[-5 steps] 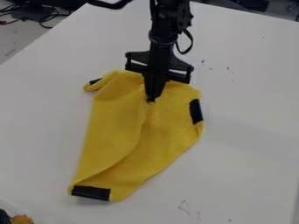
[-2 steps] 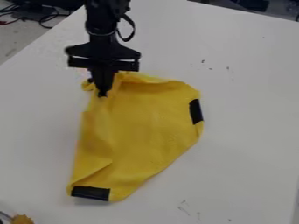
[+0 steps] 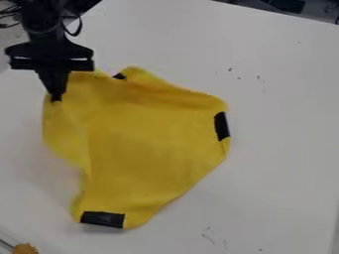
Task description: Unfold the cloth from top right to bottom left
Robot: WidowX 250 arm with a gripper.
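Observation:
My gripper (image 3: 56, 98) is at the upper left, shut on the left edge of the yellow cloth (image 3: 152, 144). That edge hangs from the fingertips, while most of the cloth lies spread on the white table. Black patches mark the cloth at its bottom left, on its right side and, smaller, near the top, where the fabric is bunched in a ridge. The cloth's lower left side curves inward.
The white table (image 3: 278, 183) surrounds the cloth. An orange-brown object (image 3: 25, 248) shows at the bottom left corner. Cables lie beyond the table's edge at the upper left.
My gripper has moved left from above the cloth's upper middle, carrying the held edge along. The cloth has opened out wider to the left, and its top black patch has shifted slightly.

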